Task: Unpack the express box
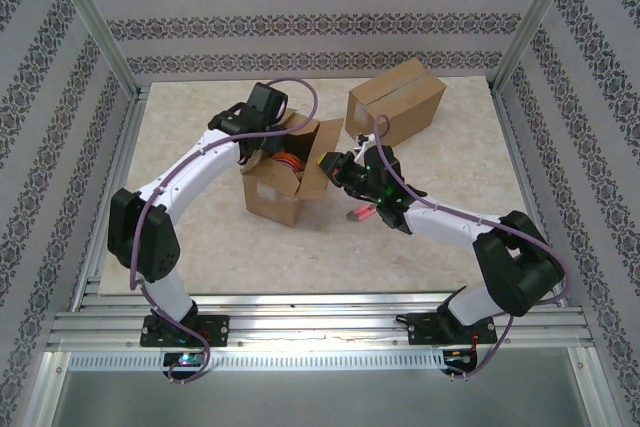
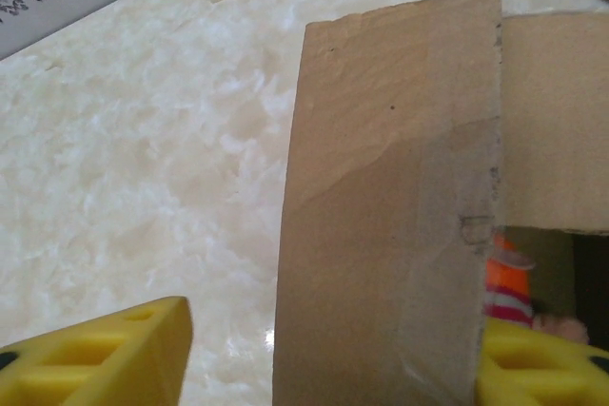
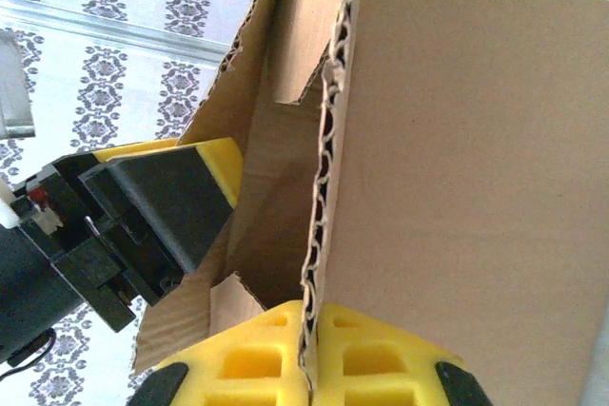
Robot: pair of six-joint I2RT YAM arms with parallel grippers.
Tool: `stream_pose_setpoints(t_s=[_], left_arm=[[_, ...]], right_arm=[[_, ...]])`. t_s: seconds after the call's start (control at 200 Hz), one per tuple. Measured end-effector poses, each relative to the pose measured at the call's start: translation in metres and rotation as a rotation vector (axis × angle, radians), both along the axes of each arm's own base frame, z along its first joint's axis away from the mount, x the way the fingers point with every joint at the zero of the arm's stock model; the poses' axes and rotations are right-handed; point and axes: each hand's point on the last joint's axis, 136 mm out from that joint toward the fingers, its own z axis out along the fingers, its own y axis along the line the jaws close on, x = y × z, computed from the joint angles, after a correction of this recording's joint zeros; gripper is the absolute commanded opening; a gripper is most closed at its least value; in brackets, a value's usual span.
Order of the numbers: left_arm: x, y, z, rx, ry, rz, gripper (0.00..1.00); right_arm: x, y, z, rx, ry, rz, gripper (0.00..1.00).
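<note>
The express box stands open in the middle of the table, with something orange and red inside. My right gripper is shut on the edge of the box's right flap; its yellow fingers pinch the corrugated edge. My left gripper is at the box's left side. Its yellow fingers stand wide apart, open, with the left flap between them, close to the right finger. The orange item shows behind that flap.
A second cardboard box, shut, lies at the back right. A small pink and red tool lies on the table under the right arm. Metal frame rails and patterned walls ring the marble table.
</note>
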Motion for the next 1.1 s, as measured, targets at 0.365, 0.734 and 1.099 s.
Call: stream_pose_setpoints(t_s=[0.365, 0.734, 1.099], left_arm=[[0.010, -0.008, -0.001, 0.075, -0.032, -0.032, 0.42], [0.014, 0.001, 0.005, 0.141, -0.063, -0.015, 0.00], [-0.006, 0.001, -0.001, 0.072, -0.081, -0.045, 0.00]], right_arm=[[0.004, 0.001, -0.001, -0.002, 0.002, -0.005, 0.00], [0.005, 0.002, 0.001, 0.004, -0.009, -0.007, 0.00], [-0.014, 0.019, 0.005, -0.018, 0.001, 0.164, 0.90]])
